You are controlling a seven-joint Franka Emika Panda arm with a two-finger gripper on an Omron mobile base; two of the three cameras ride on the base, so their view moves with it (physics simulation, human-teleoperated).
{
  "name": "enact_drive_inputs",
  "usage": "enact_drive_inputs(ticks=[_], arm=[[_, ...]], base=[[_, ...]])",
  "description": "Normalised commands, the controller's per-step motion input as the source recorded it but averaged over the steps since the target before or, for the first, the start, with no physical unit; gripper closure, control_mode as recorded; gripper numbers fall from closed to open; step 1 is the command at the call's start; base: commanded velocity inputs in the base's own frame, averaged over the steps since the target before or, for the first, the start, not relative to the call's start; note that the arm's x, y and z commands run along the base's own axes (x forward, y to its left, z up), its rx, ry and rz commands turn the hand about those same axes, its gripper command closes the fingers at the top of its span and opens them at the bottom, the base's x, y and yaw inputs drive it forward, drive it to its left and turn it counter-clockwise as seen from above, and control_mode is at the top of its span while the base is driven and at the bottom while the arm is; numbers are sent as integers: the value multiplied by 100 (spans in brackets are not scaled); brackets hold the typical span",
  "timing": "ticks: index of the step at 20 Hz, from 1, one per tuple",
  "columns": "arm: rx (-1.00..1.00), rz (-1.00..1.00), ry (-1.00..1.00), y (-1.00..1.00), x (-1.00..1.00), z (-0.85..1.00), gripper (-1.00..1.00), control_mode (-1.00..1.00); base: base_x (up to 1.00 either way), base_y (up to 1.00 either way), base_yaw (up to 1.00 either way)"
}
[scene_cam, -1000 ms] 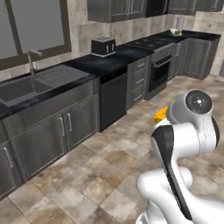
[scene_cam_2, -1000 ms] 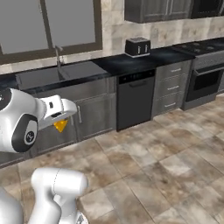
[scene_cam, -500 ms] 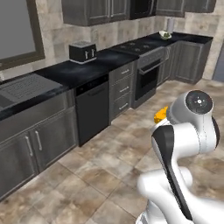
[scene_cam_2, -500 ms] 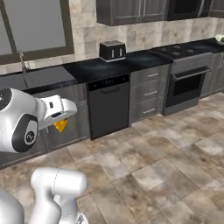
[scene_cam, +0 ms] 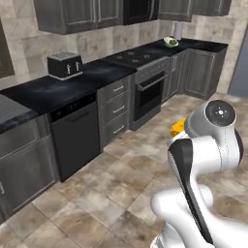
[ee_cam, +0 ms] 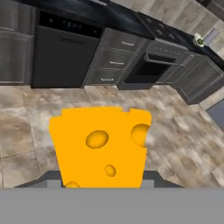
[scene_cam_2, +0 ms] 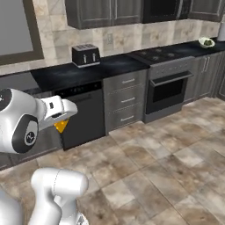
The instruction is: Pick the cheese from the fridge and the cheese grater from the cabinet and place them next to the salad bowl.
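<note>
The gripper [scene_cam_2: 66,119] is closed on the cheese [ee_cam: 103,146], which hangs as an orange wedge under the hand, well above the tiled floor [scene_cam_2: 176,167]. The arm is folded close over the base. Beyond it run the dishwasher [scene_cam_2: 83,116], the drawers [scene_cam_2: 125,101] and the oven [scene_cam_2: 169,90]. The bowl [scene_cam_2: 205,42] sits at the far end of the counter [scene_cam_2: 110,63], ahead and to the robot's right, well apart from the hand. In my judgement the base must close that gap before any placing.

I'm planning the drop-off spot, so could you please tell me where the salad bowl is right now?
The salad bowl sits on the black counter at the far right of the right base view, just right of the stove.
</note>
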Motion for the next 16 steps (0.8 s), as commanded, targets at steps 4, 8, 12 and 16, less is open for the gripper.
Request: enact_drive_inputs(ticks=[4, 8, 12, 16], arm=[[0, 0, 0, 0, 0, 0, 100, 100], [0, 0, 0, 0, 0, 0, 100, 100], [0, 0, 0, 0, 0, 0, 100, 100], [0, 0, 0, 0, 0, 0, 100, 100]], base=[[100, -73, -3], [99, -72, -2], [99, -71, -1], [97, -71, -1]])
